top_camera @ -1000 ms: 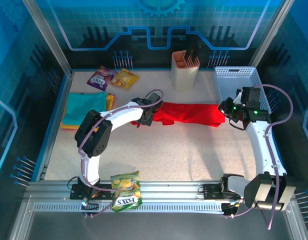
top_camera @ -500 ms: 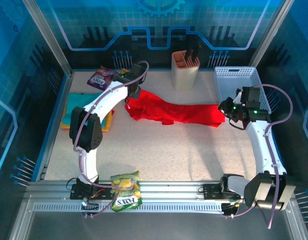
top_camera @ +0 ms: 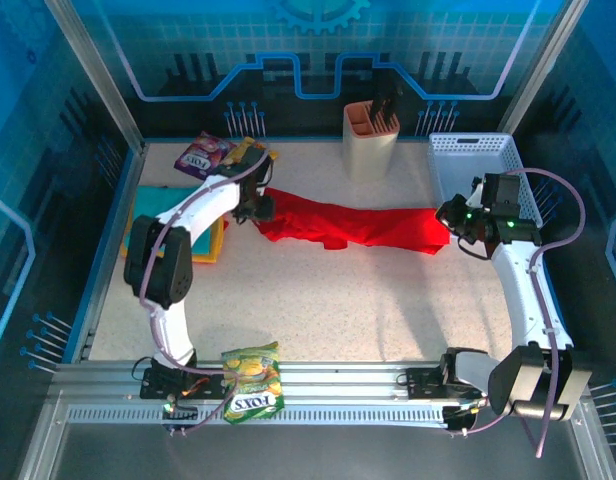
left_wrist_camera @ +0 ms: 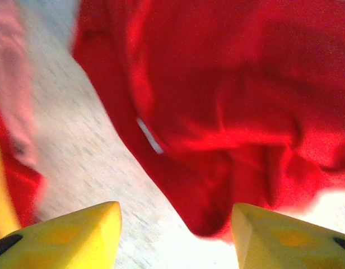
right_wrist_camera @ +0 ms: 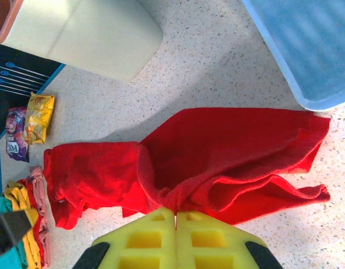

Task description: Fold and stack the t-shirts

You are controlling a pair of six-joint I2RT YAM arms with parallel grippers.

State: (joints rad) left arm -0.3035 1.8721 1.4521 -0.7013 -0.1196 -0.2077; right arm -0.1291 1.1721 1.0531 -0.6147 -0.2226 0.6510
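The bright red t-shirt (top_camera: 363,225) lies crumpled in a long band across the middle of the table. My right gripper (top_camera: 454,224) is shut on its right end; in the right wrist view the fingers (right_wrist_camera: 155,238) pinch a bunched fold of the red t-shirt (right_wrist_camera: 217,151). My left gripper (top_camera: 256,206) hovers at the shirt's left end. Its yellow fingertips (left_wrist_camera: 77,235) stand open above the tabletop, with the red t-shirt (left_wrist_camera: 228,101) just ahead and nothing gripped between them. The folded teal t-shirt (top_camera: 160,212) rests on an orange-yellow one (top_camera: 214,244) at the left, partly hidden by the left arm.
Two snack packets (top_camera: 204,156) lie at the back left and another (top_camera: 253,380) rests on the near rail. A beige holder (top_camera: 371,138) stands at the back centre. A white basket (top_camera: 476,165) sits at the back right, close to the right gripper.
My left gripper dragged the shirt's left end toward the back left, then opened and let it go, shifting slightly left. The right arm has not moved.
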